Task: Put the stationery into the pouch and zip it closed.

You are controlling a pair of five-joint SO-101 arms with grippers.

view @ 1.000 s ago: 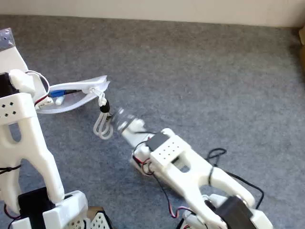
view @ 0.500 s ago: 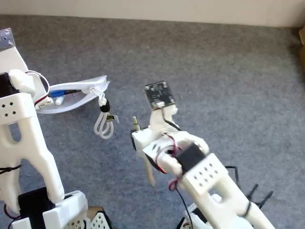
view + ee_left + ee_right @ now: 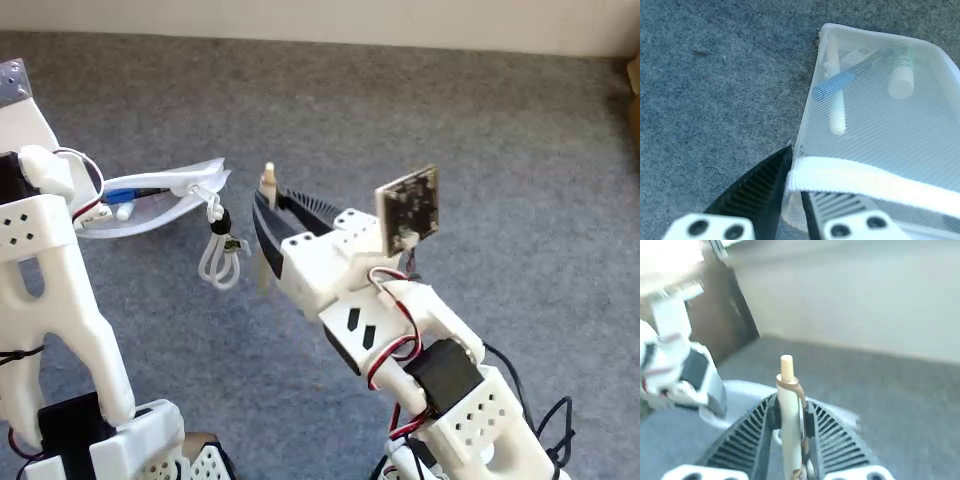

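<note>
Right jaws clamp a pen (image 3: 787,390) upright between them for loading. Left jaws pinch the pouch (image 3: 880,125) at its rim, steadying it

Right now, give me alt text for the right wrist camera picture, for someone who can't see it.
The right gripper is shut on a cream pen that stands upright between its black ribbed fingers. Beyond it are the white pouch, grey carpet and the other white arm.

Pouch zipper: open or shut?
Open. The pouch mouth gapes, blue stationery visible between its lips; the right gripper holds a pen outside it.
</note>
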